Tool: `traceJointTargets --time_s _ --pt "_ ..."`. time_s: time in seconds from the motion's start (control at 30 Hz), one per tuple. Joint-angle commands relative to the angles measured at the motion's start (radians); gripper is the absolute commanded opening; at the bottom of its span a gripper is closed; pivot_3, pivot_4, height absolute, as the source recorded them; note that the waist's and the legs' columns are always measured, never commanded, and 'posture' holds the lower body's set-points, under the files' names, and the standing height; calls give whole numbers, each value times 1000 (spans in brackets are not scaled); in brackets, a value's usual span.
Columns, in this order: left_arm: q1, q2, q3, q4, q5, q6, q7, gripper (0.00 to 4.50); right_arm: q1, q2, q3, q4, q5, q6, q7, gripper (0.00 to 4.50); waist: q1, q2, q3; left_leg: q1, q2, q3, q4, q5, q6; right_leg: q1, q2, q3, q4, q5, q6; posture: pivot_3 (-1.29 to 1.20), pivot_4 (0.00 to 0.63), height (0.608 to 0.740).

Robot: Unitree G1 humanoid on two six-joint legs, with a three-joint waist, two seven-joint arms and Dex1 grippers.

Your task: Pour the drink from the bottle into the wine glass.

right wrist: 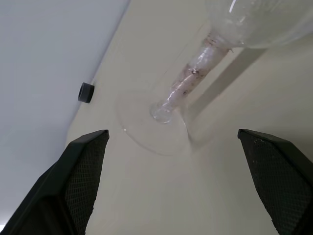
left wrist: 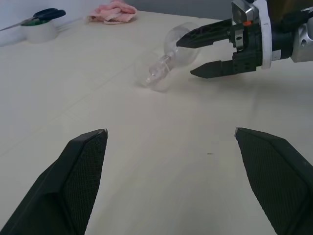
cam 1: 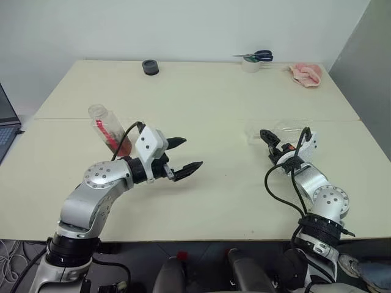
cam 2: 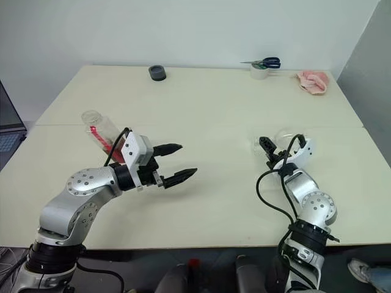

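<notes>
Near the counter's (cam 1: pixel 201 97) right edge the wine glass (left wrist: pixel 168 63) lies toppled — right pincer (left wrist: pixel 195 56) gaping, empty, beside it; left pincer (cam 1: pixel 186 155) also wide, empty — bottle (cam 1: pixel 111 131) behind it.

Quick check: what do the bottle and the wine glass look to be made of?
The bottle: probably thin clear plastic, glossy, with a red label strip. The wine glass: clear and shiny, table showing through bowl and stem; glass or hard plastic, cannot tell which.

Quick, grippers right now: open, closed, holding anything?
Left gripper: open, empty, beside the bottle.
Right gripper: open, empty, at the foot of the wine glass, which lies on its side.
</notes>
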Motion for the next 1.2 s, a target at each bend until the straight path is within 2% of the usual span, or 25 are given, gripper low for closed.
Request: traceJointTargets --time_s 0.03,0.13,0.4,0.9,1.0,1.2 --pt "-2 -8 18 -19 10 -29 13 4468 -62 18 -48 82 49 -121 -40 4500 -3 0 0 0 0 0 0 0 0 0 0 0 0 0 0 0 150 740" --pt "13 -10 38 -23 5 -28 22 4468 -95 21 -94 156 96 -194 -55 4500 -4 0 0 0 0 0 0 0 0 0 0 0 0 0 0 0 150 740" --pt "33 -5 54 -23 13 -32 35 4468 -137 15 -102 271 199 -260 -46 4500 -6 0 0 0 0 0 0 0 0 0 0 0 0 0 0 0 150 740" --pt "32 -1 65 -23 24 -32 43 4468 -224 -9 -89 448 229 -399 11 4500 -7 0 0 0 0 0 0 0 0 0 0 0 0 0 0 0 150 740" --pt "31 -2 65 -25 25 -31 43 4500 -234 -19 -91 476 228 -419 21 3879 -7 0 0 0 0 0 0 0 0 0 0 0 0 0 0 0 150 740" --pt "33 1 71 -29 28 -27 49 4500 -242 -26 -84 535 218 -438 25 1698 -7 0 0 0 0 0 -1 0 0 0 0 0 0 0 0 0 150 740"
